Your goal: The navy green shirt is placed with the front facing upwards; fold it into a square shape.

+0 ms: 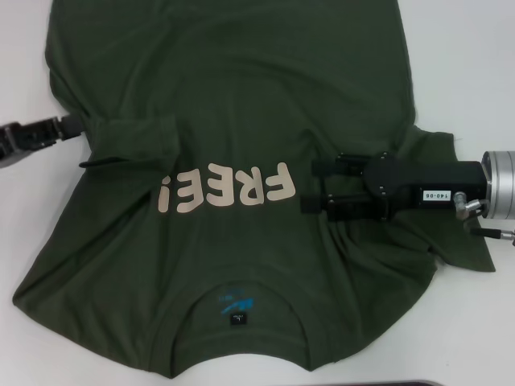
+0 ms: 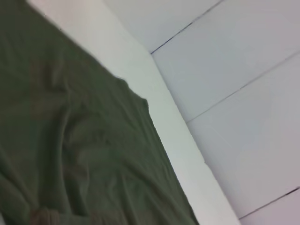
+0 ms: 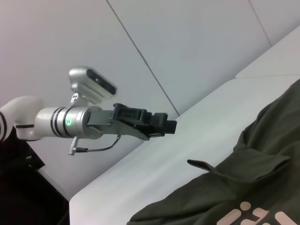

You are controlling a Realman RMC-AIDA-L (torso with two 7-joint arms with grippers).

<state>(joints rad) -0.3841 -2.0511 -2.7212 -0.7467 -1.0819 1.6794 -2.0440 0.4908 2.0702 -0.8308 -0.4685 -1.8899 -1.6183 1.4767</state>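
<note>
The dark olive-green cotton T-shirt (image 1: 233,121) with cream "FREE" lettering lies spread over the white table (image 1: 467,56), collar nearest the robot. Its left sleeve is folded inward onto the body, making a raised flap (image 1: 133,137). The left gripper (image 1: 68,127) sits at the shirt's left edge beside that flap; I cannot tell how its fingers stand. The right gripper (image 1: 310,186) hovers over the cloth just right of the lettering, fingers wide open, pinching nothing visible. Bare table shows along both side edges.

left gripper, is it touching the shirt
Apart. The right wrist view shows the left gripper hanging over bare table, with a plain gap to the shirt.
</note>
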